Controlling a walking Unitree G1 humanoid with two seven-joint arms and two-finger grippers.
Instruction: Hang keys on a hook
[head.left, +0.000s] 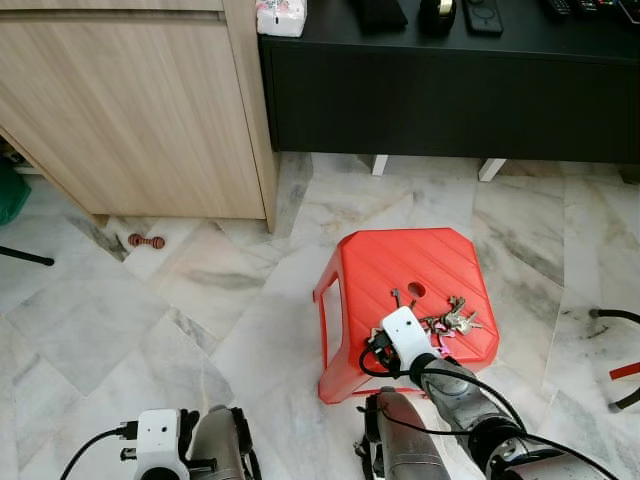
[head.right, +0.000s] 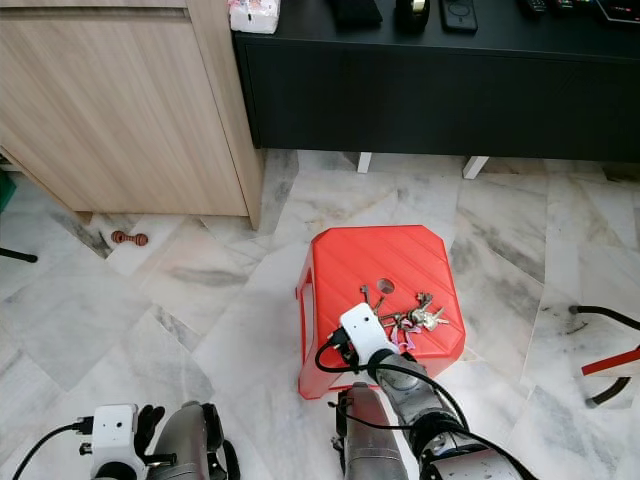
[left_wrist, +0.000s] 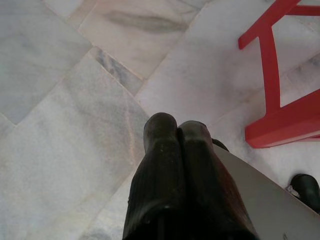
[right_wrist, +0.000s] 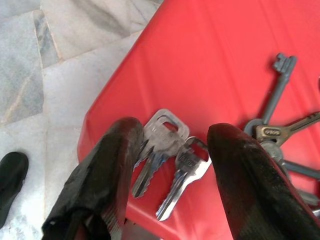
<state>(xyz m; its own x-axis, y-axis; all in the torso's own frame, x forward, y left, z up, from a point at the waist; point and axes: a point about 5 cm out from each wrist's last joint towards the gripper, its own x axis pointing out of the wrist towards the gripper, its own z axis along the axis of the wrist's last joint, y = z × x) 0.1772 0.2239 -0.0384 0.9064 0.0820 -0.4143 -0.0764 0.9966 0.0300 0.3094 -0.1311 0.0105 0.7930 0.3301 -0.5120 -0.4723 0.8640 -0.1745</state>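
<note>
Red stool (head.left: 400, 265), keys (right_wrist: 172, 150) between right gripper's (right_wrist: 170, 165) spread fingers (right_wrist: 107, 170), bunch partly cut off.

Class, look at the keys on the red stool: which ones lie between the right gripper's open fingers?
The two silver keys lying side by side near the red stool's edge. The brass key and long grey key lie outside the right gripper.

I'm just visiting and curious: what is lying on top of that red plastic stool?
A bunch of metal keys lies on the red plastic stool, near its front edge. The right gripper hangs open over two silver keys. The wrist covers part of the bunch from above.
</note>
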